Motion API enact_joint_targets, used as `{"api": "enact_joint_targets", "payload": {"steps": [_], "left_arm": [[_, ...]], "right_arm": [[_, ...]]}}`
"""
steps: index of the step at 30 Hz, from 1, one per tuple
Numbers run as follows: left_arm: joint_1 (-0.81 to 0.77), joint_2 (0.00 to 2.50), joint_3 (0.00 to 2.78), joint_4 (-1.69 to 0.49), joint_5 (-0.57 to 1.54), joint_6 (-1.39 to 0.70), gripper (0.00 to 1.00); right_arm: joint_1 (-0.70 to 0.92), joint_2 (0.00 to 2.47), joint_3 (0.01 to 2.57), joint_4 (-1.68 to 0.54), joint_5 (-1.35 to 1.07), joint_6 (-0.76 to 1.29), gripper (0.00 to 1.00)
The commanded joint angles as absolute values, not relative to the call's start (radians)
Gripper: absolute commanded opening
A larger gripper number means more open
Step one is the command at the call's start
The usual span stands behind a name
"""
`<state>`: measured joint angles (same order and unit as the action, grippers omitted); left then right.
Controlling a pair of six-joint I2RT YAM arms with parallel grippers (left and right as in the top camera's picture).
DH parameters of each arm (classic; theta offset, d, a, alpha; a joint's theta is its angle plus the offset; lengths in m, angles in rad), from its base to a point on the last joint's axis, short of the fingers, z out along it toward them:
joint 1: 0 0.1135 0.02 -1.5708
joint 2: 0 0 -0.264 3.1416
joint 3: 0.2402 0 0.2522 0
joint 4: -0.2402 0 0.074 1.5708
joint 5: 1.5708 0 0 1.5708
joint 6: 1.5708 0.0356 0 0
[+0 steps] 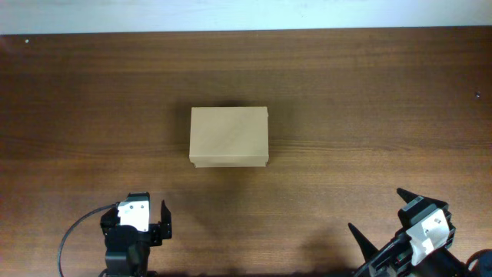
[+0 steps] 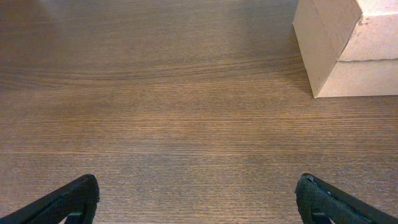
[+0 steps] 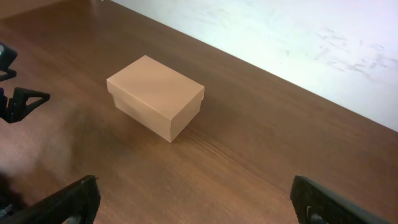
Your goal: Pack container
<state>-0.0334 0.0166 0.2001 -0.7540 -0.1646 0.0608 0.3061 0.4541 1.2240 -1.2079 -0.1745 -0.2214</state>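
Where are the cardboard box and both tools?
closed tan cardboard box (image 1: 229,135), overhead view, middle of lid.
left tool (image 2: 196,190), left wrist view, midway between fingertips.
right tool (image 3: 194,190), right wrist view, midway between fingertips.

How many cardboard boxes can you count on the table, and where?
1. The cardboard box sits with its lid closed near the middle of the wooden table. No other box shows in any view; anything inside it is hidden.

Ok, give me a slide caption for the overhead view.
Closed cardboard box at the middle of a wooden table, left tool and right tool both open, empty and well short of it.
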Motion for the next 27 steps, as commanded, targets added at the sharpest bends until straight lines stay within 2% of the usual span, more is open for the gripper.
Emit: {"api": "enact_joint_targets", "payload": {"steps": [1, 5, 15, 21, 27], "left_arm": [[-0.039, 0.006, 0.191, -0.752, -0.154, 0.076, 1.00], [-0.039, 0.006, 0.191, -0.752, -0.154, 0.076, 0.99], [-0.039, 0.006, 0.191, -0.752, -0.154, 0.076, 0.99], [-0.039, 0.006, 0.191, -0.752, -0.154, 0.076, 1.00], [-0.039, 0.006, 0.191, -0.751, -0.154, 0.076, 0.99]], "right_arm": [[0.289, 0.454, 1.186, -1.208, -0.140, -0.230, 0.99], [0.255, 0.411, 1.065, -1.169, -0.106, -0.231, 0.99], [0.169, 0.125, 0.616, -0.942, -0.100, -0.228, 0.99], [0.123, 0.081, 0.414, -0.825, -0.100, -0.218, 0.99], [0.081, 0.060, 0.289, -0.731, -0.092, -0.097, 0.99]]}}
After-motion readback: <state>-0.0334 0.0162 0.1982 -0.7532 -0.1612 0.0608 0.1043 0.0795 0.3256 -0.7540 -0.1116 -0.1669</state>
